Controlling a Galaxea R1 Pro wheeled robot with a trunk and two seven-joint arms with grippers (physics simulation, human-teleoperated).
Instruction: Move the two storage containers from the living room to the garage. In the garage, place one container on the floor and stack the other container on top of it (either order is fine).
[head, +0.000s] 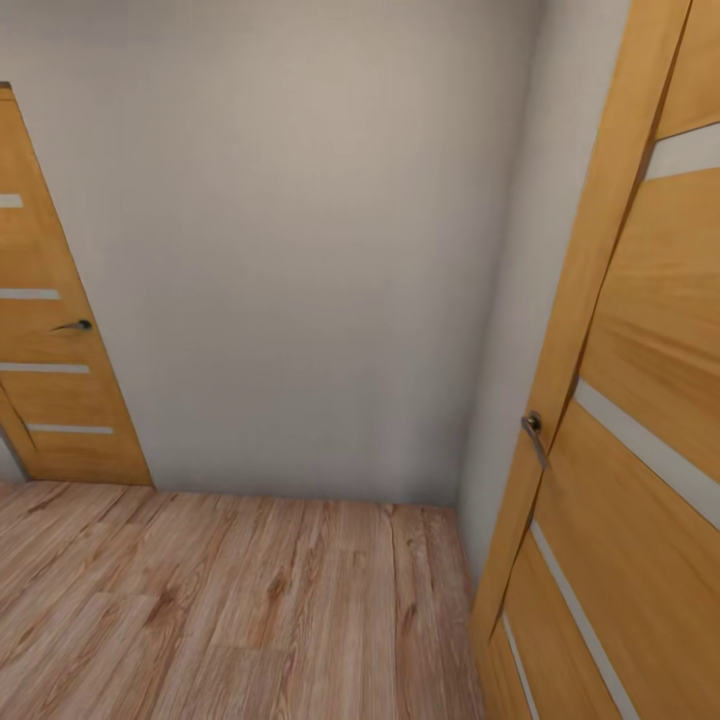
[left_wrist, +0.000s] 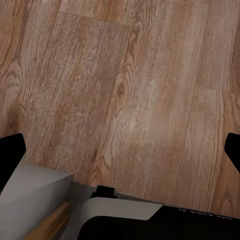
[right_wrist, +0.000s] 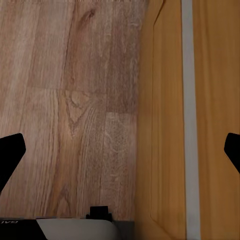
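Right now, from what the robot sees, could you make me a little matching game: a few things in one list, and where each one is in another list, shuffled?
Things:
1. Door with a lever handle, close by
2. Second wooden door, farther off
3. Plain pale wall
4. Wood-plank floor

Places in the head view:
A. Straight ahead, between the two doors
B. At the left edge
C. Along the bottom, under the wall
D. At the right side, nearest the camera

Pairs: 1-D, 2-B, 3-A, 4-C
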